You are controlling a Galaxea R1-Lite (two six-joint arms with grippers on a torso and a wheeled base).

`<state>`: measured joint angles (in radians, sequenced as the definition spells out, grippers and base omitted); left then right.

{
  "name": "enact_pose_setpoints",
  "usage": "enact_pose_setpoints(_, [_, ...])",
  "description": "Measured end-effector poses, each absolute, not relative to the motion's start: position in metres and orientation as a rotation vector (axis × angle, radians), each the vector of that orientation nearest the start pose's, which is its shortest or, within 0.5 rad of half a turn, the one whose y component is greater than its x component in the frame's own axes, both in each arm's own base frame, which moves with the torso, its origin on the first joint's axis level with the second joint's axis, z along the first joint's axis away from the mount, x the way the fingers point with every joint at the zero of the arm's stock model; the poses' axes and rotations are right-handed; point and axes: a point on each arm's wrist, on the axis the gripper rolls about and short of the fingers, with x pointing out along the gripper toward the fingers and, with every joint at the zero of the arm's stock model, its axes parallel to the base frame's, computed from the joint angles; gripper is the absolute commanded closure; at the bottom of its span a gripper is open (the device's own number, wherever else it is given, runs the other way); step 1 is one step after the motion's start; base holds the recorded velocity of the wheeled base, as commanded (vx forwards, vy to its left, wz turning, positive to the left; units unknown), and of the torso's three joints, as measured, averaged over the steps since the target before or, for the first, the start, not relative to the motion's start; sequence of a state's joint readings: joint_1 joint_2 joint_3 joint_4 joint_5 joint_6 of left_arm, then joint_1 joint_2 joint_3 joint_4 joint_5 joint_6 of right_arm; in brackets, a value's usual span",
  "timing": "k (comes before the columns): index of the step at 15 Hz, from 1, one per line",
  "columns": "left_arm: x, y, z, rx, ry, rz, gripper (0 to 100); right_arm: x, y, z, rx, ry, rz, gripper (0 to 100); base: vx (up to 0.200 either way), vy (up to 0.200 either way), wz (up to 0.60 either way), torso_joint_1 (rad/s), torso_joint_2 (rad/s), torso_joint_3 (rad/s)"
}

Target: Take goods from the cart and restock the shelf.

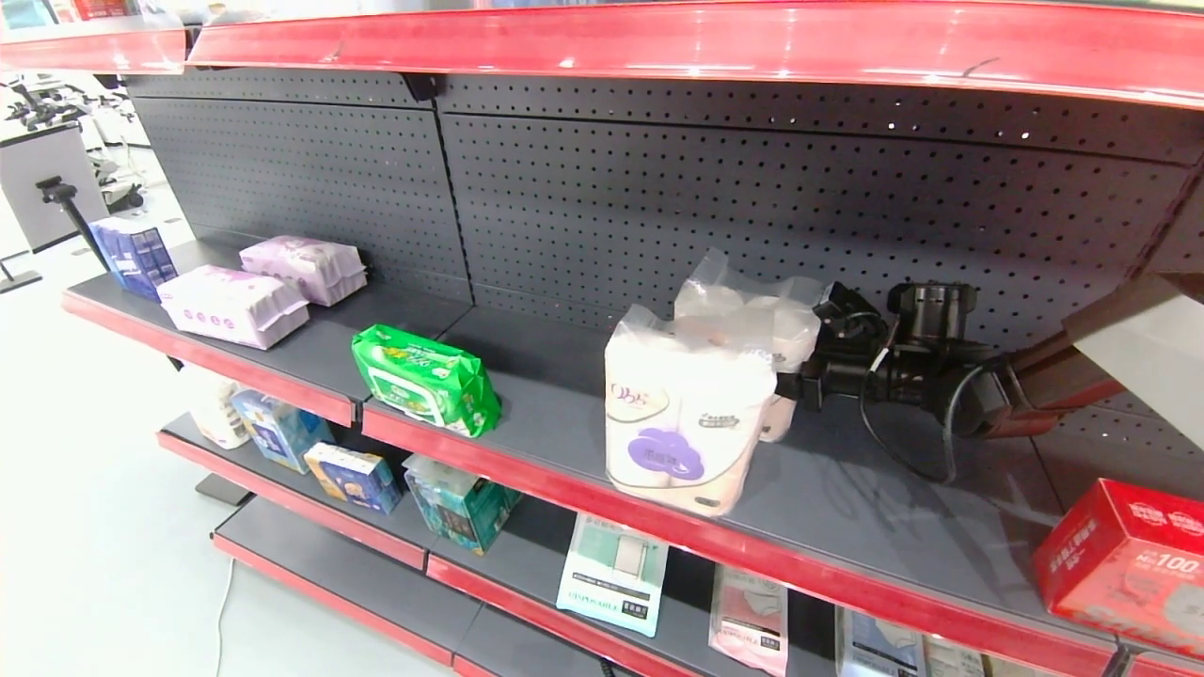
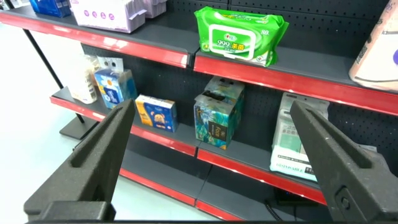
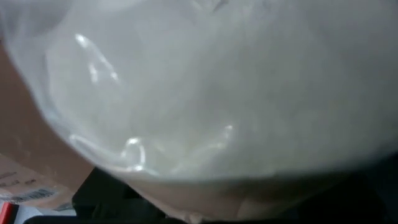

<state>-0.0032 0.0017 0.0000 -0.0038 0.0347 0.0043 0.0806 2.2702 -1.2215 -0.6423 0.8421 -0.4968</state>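
Plastic film, clear and crinkled, wraps the two bundles of white toilet rolls that you see on the middle board of the shelf (image 1: 847,489). The front pack (image 1: 682,414) stands at the near red edge and has a purple label. The rear pack (image 1: 752,315) stands just behind it, nearer to the black pegboard (image 1: 658,188), which is full of small holes. To the left lies a soft green pack (image 1: 428,378) of wipes, and at the far right a red box (image 1: 1124,550) of glossy card.

Your right gripper (image 1: 798,384) is against the right side of the rear pack. In the right wrist view the film (image 3: 205,87) is very close to the camera. You cannot tell whether it grips the pack or only touches it. The right arm comes in from the right, almost level above the board, and a black cable (image 1: 903,461) hangs in a loop under it.

Your left gripper (image 2: 212,109) is wide apart and holds nothing. It faces the lower boards, where a teal box (image 2: 217,127) stands.
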Motion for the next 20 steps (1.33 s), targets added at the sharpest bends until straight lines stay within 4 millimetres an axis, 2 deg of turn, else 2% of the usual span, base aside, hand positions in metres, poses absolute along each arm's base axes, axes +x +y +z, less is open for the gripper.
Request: enact_pose_setpoints(20, [-0.0227, 0.0009, 0.0760, 0.005, -0.002, 0.031, 0, 0.4303, 0.0542, 0.0747, -0.309, 0.180, 0.944, 100, 0.000, 0.000, 0.00, 0.000, 0.00, 0.000])
